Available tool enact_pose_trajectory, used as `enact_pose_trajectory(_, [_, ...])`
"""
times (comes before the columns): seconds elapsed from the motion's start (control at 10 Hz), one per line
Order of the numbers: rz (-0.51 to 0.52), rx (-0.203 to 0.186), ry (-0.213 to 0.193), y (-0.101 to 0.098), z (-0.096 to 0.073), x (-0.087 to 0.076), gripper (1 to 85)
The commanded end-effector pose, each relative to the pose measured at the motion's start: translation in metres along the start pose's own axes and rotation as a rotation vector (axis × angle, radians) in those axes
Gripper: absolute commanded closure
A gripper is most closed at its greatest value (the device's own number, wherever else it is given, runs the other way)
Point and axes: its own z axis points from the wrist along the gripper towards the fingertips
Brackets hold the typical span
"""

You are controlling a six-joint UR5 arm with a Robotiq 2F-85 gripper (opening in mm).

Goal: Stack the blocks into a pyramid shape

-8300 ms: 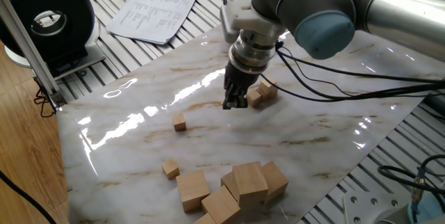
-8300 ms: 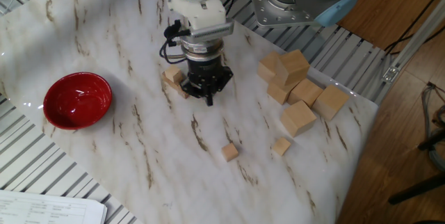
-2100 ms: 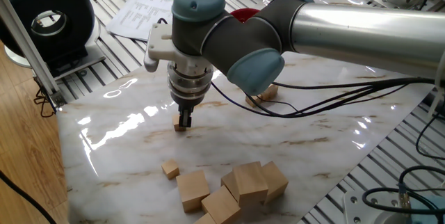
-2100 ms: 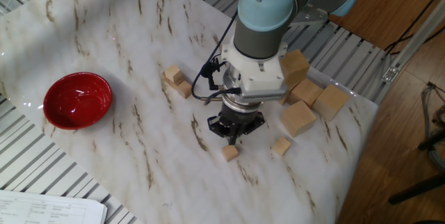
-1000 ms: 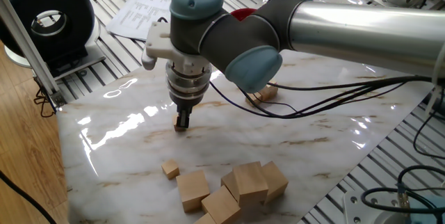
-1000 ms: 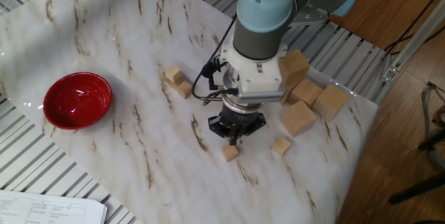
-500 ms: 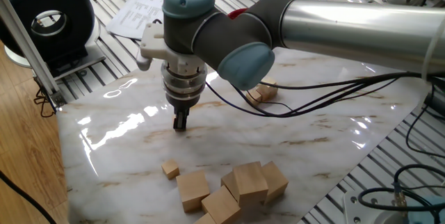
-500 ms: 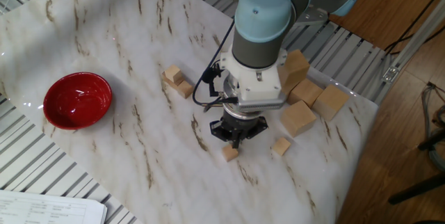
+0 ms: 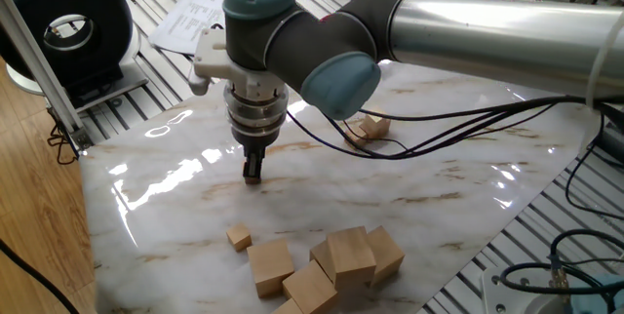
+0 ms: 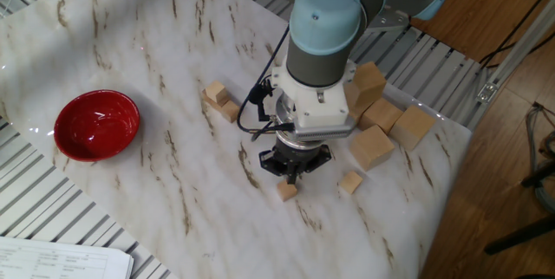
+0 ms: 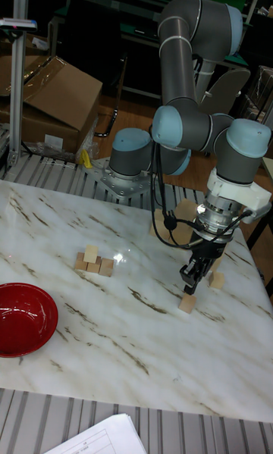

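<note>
The jaws [image 10: 293, 174] point straight down just above one small block [image 10: 287, 191] that sits on the tabletop [image 10: 156, 184]; in the tall fixed view the fingers [image 11: 191, 278] stand right over that block [image 11: 186, 303], with a slim gap showing between fingertip and wood, so the block lies free on the marble; the fingers look drawn close together with nothing between them, though whether they are fully clenched I cannot tell; in one fixed view the jaws [image 9: 253, 169] hide the block beneath them.

Just to the right of that block in the other fixed view lies a second small block [image 10: 350, 182], apart from it; the same one shows at lower centre of one fixed view [image 9: 239, 236] and beside the wrist in the tall fixed view [image 11: 217, 280].

Further out, a cluster of small blocks [image 10: 221, 102] sits at upper left of centre in the other fixed view, touching each other; the tall fixed view shows it as a low row with one block set on top [image 11: 94, 260]; in one fixed view it peeks out behind the cables [image 9: 369, 129].

A heap of larger wooden cubes [image 10: 375, 114] lies near the tabletop's edge, at bottom centre of one fixed view [image 9: 327, 260]; a red bowl [image 10: 96, 125] rests well apart at the left, at lower left of the tall fixed view [image 11: 24, 318]; printed papers [image 9: 212, 10] lie off the marble on the slatted surface.
</note>
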Motion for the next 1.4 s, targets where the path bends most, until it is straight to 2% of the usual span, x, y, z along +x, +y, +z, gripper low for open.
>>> enact_pose_trajectory(0.0, [-0.008, -0.029, -0.014, 0.003, -0.005, -0.003, 69.3])
enact_pose_trajectory(0.2, [-0.029, -0.044, -0.027, 0.007, -0.004, -0.007, 61.3])
enact_pose_trajectory(0.3, [-0.051, -0.05, -0.032, 0.008, -0.004, -0.009, 53.7])
enact_pose_trajectory(0.4, [-0.081, -0.041, -0.027, 0.005, -0.002, -0.007, 50.7])
enact_pose_trajectory(0.5, [-0.121, -0.041, -0.029, 0.001, 0.0, -0.007, 38.3])
enact_pose_trajectory(0.8, [-0.139, -0.045, -0.04, -0.003, 0.003, -0.01, 31.0])
enact_pose_trajectory(1.0, [-0.187, -0.046, -0.022, -0.007, 0.001, -0.003, 10.0])
enact_pose_trajectory(1.1, [-0.187, -0.048, -0.02, -0.009, 0.0, -0.001, 4.3])
enact_pose_trajectory(1.2, [-0.186, -0.056, -0.01, -0.01, -0.002, 0.003, 0.7])
enact_pose_trajectory(1.3, [-0.177, -0.057, -0.008, -0.011, -0.002, 0.005, 0.7])
